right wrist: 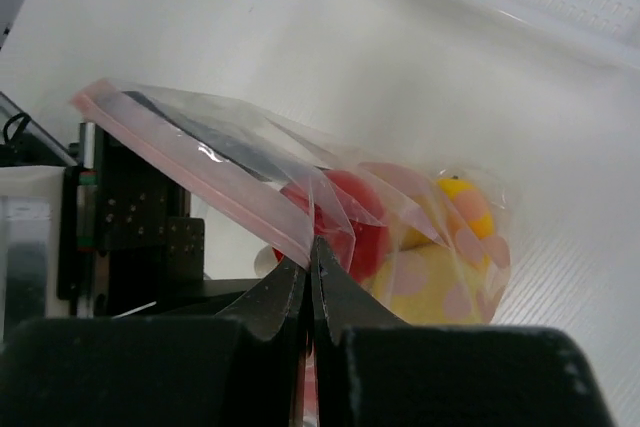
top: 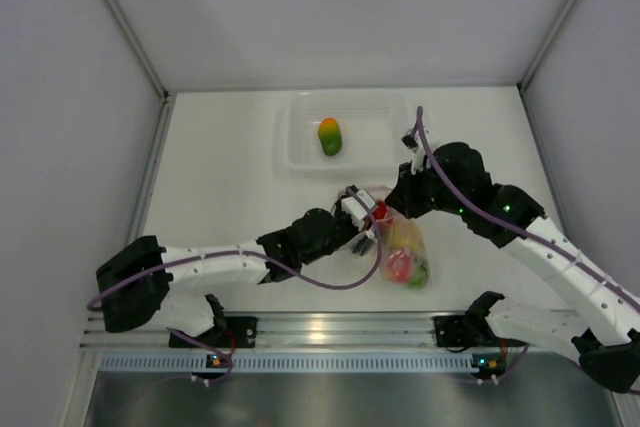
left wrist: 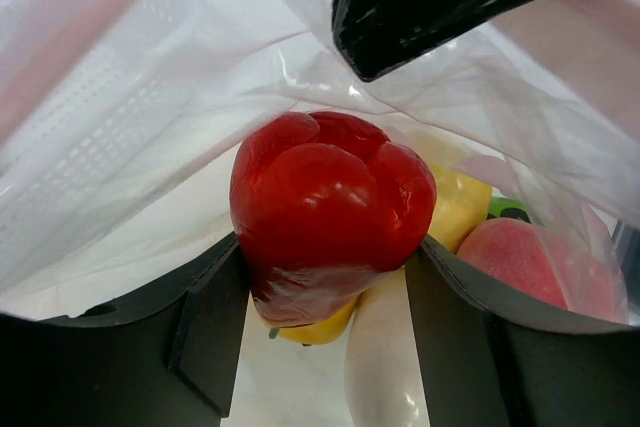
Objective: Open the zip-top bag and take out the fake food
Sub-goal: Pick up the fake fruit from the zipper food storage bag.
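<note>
White tabletop (top: pixel 220 207) walled by pale panels on three sides, with a clear rectangular tub (top: pixel 300 152) standing at its far end as two robot arms work on a zip-top bag (top: pixel 400 247). The bag lies just on the near side of the tub, a little to its right, and is apart from it. One piece of fake food (top: pixel 330 136), orange at one end and green at the other, lies alone inside the tub.

Nearer the arm bases than the tub, the left gripper (top: pixel 362 215) reaches into the mouth of the bag from the left. Its wrist view shows the left gripper (left wrist: pixel 325 297) with a finger on either flank of a glossy red pepper (left wrist: pixel 325 212), both fingers pressed against it in a grip, thin plastic film draped above and around. Behind the pepper sit a yellow piece (left wrist: pixel 460 207) and a pink-red piece (left wrist: pixel 525 262), with a sliver of green between them.

From the tub's right side the right gripper (top: pixel 400 192) comes down on the upper lip of the bag. Seen from its own wrist, the right gripper (right wrist: pixel 312 277) has its jaws closed tight, pinching the film right at the pink zip strip (right wrist: pixel 190 172) and holding that lip raised off the table. Yellow and pink shapes show through the crinkled bag (right wrist: pixel 430 237) beyond it.
</note>
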`<state>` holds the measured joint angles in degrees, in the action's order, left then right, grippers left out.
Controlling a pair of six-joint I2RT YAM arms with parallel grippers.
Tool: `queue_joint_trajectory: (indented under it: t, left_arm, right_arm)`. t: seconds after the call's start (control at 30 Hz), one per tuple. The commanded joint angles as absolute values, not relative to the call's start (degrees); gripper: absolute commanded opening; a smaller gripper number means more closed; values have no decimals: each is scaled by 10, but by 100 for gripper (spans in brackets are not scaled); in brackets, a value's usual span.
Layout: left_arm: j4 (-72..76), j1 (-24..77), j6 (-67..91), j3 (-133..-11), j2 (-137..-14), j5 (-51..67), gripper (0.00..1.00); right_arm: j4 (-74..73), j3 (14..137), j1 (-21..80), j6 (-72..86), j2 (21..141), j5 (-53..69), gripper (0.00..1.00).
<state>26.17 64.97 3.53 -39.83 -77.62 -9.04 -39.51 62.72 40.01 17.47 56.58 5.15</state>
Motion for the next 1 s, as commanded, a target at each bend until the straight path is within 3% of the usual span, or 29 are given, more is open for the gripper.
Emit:
queue_joint_trajectory:
  t: [0.0,0.27,0.77,0.97]
  left_arm:
    - [320,645,56,-415,-798,-112,0]
    - [316,658,35,-439,-840,-146,0]
    - [308,658,98,-422,-759,-173,0]
    - [308,658,145,-399,-721,-169,0]
  right_arm:
    - [-408,677,392,156,562,115,0]
    - [-417,707,393,170,560,192,0]
    - [-437,644,393,154,532,6,0]
    - [-421,625,393,154,526,-11,0]
